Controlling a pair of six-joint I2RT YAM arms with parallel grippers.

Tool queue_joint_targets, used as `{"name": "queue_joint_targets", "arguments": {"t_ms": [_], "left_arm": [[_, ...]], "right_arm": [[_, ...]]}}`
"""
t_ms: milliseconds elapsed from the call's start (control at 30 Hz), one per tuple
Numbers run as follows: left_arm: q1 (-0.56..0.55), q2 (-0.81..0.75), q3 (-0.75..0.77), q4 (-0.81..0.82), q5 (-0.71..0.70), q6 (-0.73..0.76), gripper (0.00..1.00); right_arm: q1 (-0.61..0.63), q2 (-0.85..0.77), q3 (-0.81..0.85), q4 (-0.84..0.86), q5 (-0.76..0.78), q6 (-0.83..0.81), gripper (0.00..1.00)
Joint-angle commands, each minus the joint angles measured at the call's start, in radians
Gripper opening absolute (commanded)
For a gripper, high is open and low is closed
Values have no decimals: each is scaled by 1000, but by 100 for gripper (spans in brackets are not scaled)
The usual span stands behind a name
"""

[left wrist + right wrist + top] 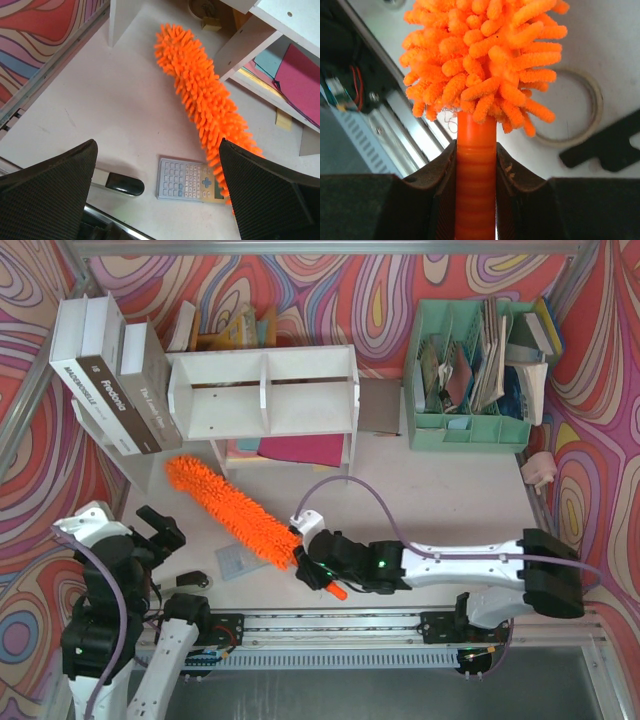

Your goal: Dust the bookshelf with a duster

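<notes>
The orange fluffy duster (230, 510) stretches diagonally from in front of the bookshelf's left leg down to my right gripper (318, 572). That gripper is shut on the duster's orange plastic handle (475, 180), just behind the fluff (482, 55). The white bookshelf (265, 390) stands at the back centre on legs, with a central divider. The duster tip is near the shelf's front left leg (240, 47) but apart from it. My left gripper (160, 528) is open and empty at the near left; in its wrist view (160, 200) the duster (205, 95) runs past its right finger.
A calculator (189, 180) and a black-tipped stapler (120, 184) lie on the table by the duster's near end. Big books (110, 380) lean left of the shelf. A mint-green organizer (470, 390) stands at the back right. Coloured papers (300, 450) lie under the shelf. A tape ring (577, 107) lies nearby.
</notes>
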Motion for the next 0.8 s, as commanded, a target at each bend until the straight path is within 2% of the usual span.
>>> {"name": "queue_joint_targets", "arguments": {"t_ms": [0, 300, 467, 633, 767], "left_arm": [[5, -25, -12, 22, -15, 7, 98], [4, -51, -10, 17, -29, 2, 99], [5, -45, -11, 16, -30, 1, 98], [5, -38, -12, 17, -26, 3, 98], [5, -35, -11, 16, -26, 4, 98]], "right_arm": [[8, 108, 139, 181, 70, 54, 0], [8, 359, 280, 255, 23, 87, 0], [9, 480, 337, 239, 15, 98, 0], [8, 527, 351, 227, 12, 110, 0], [9, 483, 368, 231, 19, 90, 0]]}}
